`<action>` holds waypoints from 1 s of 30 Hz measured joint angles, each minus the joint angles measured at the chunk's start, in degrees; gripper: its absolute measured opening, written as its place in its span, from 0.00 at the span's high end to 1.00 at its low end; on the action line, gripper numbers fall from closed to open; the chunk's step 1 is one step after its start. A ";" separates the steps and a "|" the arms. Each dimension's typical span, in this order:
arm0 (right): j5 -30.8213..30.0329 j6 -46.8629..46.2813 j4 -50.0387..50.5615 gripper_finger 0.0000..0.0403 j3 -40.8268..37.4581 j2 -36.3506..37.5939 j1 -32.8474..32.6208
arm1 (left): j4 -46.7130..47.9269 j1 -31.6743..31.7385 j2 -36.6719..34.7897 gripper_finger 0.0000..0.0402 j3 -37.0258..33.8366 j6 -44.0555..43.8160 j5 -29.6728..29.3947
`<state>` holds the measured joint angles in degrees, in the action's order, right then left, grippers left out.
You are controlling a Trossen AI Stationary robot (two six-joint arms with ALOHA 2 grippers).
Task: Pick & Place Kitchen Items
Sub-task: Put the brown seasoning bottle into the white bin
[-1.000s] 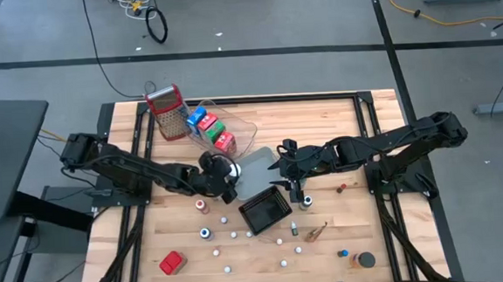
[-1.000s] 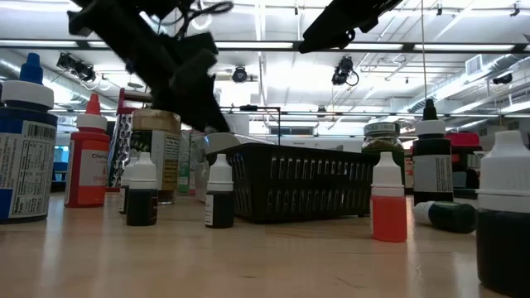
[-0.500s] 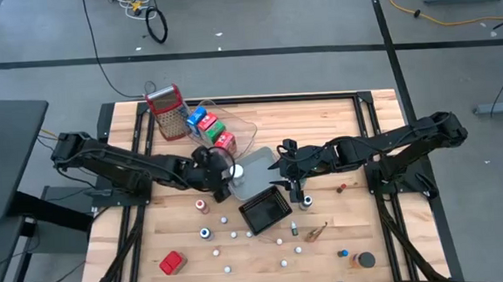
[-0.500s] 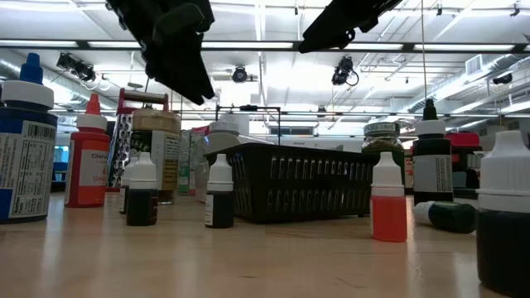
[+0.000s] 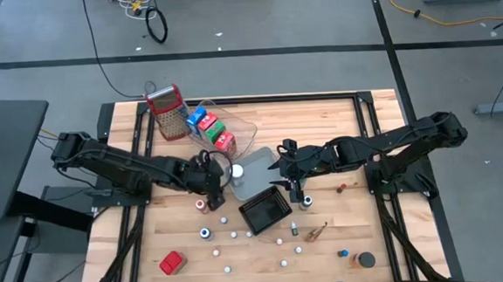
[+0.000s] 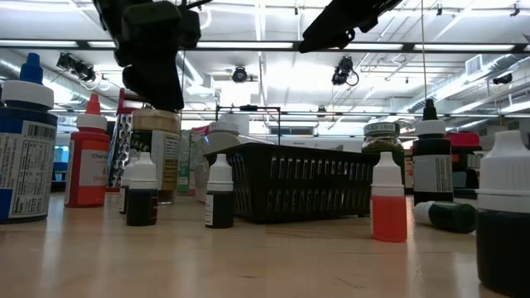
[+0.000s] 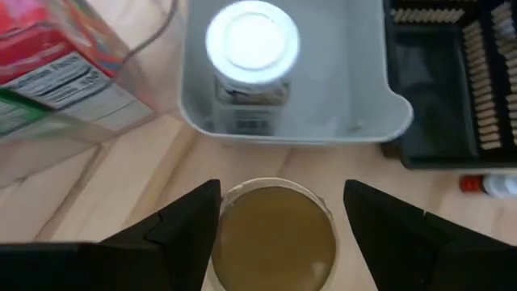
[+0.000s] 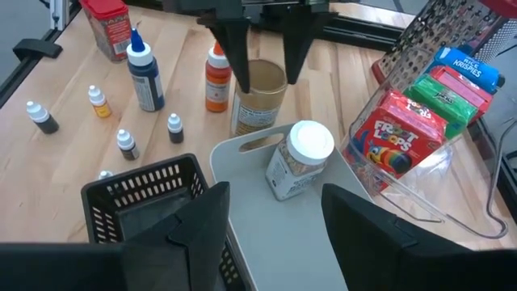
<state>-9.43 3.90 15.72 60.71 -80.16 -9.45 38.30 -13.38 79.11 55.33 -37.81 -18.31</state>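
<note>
The left tool (image 7: 275, 212) has moved astride the brown-lidded jar (image 7: 275, 238).

Beside the left claw (image 8: 257, 61) stand two jars — a brown-lidded jar (image 7: 273, 234) between its open fingers and a white-lidded jar (image 8: 297, 159) just beyond them, in the grey tray (image 8: 323, 242). Three trays in all: grey, a black basket tray (image 8: 137, 206), a clear tray (image 8: 404, 198). The clear one holds four cartons — two red (image 8: 394, 145), one green (image 8: 443, 95), one blue (image 8: 464, 65). One metal grater (image 5: 169, 113). Farther from the claw: one blue-capped bottle (image 8: 142, 71), one orange bottle (image 8: 215, 79), one red can (image 8: 107, 24). Small dropper bottles number at least four; more cannot be counted surely.
</note>
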 joint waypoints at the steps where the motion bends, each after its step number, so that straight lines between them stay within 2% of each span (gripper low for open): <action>1: 0.00 0.00 -0.16 0.48 0.01 0.00 0.00 | -0.02 -0.11 0.00 0.32 0.00 0.79 0.38; 11: 0.02 0.00 -1.90 0.48 0.01 0.00 0.00 | 0.85 -0.05 0.02 0.24 0.00 7.05 -0.10; 19: 0.02 -2.01 -2.04 0.48 0.01 0.00 0.02 | 2.51 -0.18 0.03 0.17 0.00 6.25 1.38; 24: 0.04 -1.95 -2.04 0.48 0.00 0.00 0.01 | 5.19 -0.18 0.76 0.17 -0.37 4.75 0.39; 30: 0.04 -1.33 -1.56 0.48 0.01 0.00 0.00 | 3.47 -0.18 1.72 0.17 -1.79 2.90 1.42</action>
<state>-9.39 2.57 14.15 60.73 -80.16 -9.45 41.78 -13.56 80.83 53.54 -34.91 -16.89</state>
